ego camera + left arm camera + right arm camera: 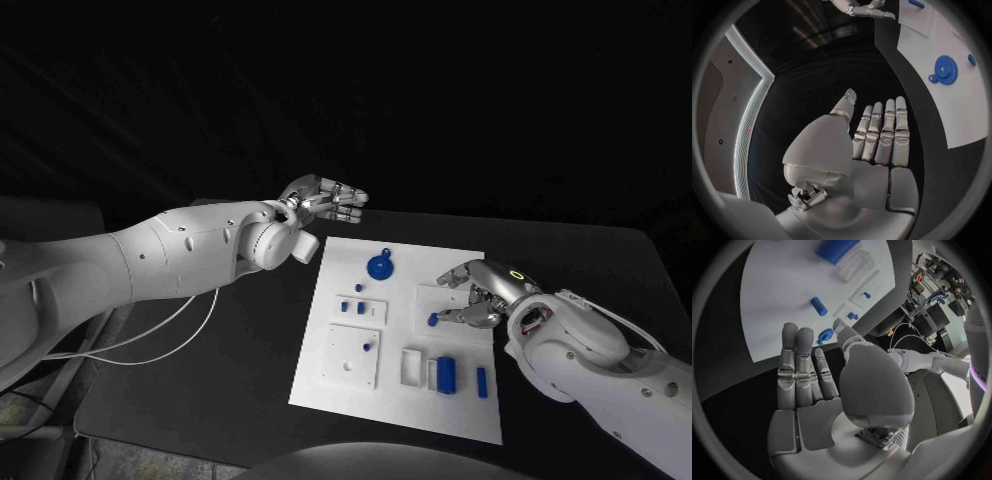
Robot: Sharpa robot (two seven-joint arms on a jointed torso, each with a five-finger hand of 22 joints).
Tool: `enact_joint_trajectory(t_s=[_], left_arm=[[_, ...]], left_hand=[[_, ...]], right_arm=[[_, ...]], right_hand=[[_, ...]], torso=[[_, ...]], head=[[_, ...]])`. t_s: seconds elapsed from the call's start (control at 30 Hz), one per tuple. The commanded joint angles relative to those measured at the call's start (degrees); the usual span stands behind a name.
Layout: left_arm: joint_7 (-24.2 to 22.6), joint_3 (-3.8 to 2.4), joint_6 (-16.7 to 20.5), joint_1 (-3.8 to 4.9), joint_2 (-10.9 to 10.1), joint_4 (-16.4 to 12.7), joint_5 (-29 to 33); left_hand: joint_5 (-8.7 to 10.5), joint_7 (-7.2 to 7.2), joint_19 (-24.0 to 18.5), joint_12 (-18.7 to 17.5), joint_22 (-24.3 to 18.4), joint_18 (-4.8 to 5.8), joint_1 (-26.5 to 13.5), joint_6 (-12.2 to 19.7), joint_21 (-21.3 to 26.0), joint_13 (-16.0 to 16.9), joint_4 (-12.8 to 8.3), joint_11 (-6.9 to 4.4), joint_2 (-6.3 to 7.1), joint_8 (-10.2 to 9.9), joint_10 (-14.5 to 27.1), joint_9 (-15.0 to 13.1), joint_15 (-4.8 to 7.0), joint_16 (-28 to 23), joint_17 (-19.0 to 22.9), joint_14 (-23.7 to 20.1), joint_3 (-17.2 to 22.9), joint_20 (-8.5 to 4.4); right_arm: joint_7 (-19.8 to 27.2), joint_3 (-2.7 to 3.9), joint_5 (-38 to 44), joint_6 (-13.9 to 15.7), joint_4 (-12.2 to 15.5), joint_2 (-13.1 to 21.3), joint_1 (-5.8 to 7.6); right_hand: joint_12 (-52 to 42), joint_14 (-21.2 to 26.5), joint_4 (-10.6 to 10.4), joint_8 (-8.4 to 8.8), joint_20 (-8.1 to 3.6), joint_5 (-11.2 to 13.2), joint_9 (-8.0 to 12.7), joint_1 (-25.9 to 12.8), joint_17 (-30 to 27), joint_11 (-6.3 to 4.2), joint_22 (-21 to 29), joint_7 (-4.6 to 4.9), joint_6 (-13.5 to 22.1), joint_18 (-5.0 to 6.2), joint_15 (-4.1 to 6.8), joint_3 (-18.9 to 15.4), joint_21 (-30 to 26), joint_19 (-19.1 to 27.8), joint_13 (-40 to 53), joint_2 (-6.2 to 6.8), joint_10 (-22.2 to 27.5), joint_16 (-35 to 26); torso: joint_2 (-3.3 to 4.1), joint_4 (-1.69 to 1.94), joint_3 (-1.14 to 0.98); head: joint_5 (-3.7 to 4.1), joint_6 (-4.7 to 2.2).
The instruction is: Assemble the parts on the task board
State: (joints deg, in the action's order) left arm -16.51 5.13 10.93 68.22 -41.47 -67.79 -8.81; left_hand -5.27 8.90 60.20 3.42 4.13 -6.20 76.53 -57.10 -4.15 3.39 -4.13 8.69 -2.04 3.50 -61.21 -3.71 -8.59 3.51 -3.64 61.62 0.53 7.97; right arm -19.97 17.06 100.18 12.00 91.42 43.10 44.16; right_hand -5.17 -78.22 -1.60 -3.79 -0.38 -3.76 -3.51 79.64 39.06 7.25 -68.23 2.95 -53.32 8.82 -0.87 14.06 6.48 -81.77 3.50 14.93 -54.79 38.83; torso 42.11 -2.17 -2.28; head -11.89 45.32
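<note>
A robotics lab or test workshop is suggested. A black table (216, 380) stands against a dark backdrop in the upper half of the head view. Shelving crowded with equipment and cables (939, 287) is seen at the upper right of the right wrist view, and a lit wall panel (751, 115) at the left of the left wrist view.

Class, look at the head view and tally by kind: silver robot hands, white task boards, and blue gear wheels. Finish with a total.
Silver hands: 2 (left hand, right hand)
White task board: 1
Blue gear wheel: 1
Total: 4
</note>
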Motion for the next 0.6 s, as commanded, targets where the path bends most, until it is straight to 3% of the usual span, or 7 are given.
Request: enact_joint_trajectory(t_s=[0.03,0.2,0.33,0.6], left_arm=[[-0.4,-0.03,-1.2,0.05,0.1,0.0,-0.3],[-0.4,-0.02,-1.3,0.05,0.1,0.0,-0.3],[-0.4,-0.02,-1.3,0.05,0.1,0.0,-0.3],[-0.3,-0.02,-1.4,0.05,0.1,0.0,-0.3]], left_hand=[[0.15,0.03,-0.3,0.0,-0.1,0.65,-0.2,0.2,0.2,0.0,0.4,0.02,0.03,0.2,0.3,-0.1,-0.08,0.0,0.0,-0.2,-0.1,0.15],[0.15,0.03,-0.3,0.0,-0.1,0.65,-0.2,0.2,0.2,0.0,0.4,0.02,0.03,0.2,0.3,-0.1,-0.08,0.0,0.0,-0.2,-0.1,0.15],[0.15,0.03,-0.3,0.0,-0.1,0.65,-0.2,0.2,0.2,0.0,0.4,0.02,0.03,0.2,0.3,-0.1,-0.08,0.0,0.0,-0.2,-0.1,0.15],[0.15,0.03,-0.3,0.0,-0.1,0.65,-0.2,0.2,0.2,0.0,0.4,0.02,0.03,0.2,0.3,-0.1,-0.08,0.0,0.0,-0.2,-0.1,0.15]], right_arm=[[-0.9,-0.25,1.6,-4.8,-0.8,-0.5,0.05],[-0.7,-1.21,2.0,-6.0,-1.7,-1.3,0.07],[-0.5,-1.82,2.5,-5.8,-2.4,-2.0,0.07],[0.1,-3.15,3.5,-5.0,-4.1,-3.8,0.08]], right_hand=[[-0.4,0.1,0.7,0.35,-0.24,0.5,0.1,-0.1,-0.4,-0.30,-0.2,-0.04,0.3,0.03,0.31,0.3,-0.4,-0.6,-0.1,-0.38,-1.1,0.6],[0.0,-0.4,4.2,0.33,-0.97,0.5,0.0,-1.4,-1.0,-1.29,-1.3,0.15,-0.4,-0.47,1.07,0.9,-0.4,-1.1,-0.1,-2.06,-4.5,1.0],[-0.5,-0.6,5.2,0.18,-1.20,0.8,-0.1,-1.0,-1.0,-1.81,-1.7,0.58,-2.0,-0.47,1.41,2.0,-0.3,-1.4,-0.1,-2.97,-6.6,1.2],[0.5,-1.2,7.2,0.10,-2.30,1.0,-0.2,-2.5,-0.5,-3.20,-3.4,1.86,-6.2,-1.14,2.47,8.0,0.5,-1.7,-0.1,-4.20,-12.9,1.5]], torso=[[0.08,0.13,-0.01],[0.13,0.19,-0.01],[0.12,0.14,0.03],[0.10,0.15,0.01]], head=[[0.05,0.08],[0.10,0.15],[0.12,0.19],[0.15,0.39]])
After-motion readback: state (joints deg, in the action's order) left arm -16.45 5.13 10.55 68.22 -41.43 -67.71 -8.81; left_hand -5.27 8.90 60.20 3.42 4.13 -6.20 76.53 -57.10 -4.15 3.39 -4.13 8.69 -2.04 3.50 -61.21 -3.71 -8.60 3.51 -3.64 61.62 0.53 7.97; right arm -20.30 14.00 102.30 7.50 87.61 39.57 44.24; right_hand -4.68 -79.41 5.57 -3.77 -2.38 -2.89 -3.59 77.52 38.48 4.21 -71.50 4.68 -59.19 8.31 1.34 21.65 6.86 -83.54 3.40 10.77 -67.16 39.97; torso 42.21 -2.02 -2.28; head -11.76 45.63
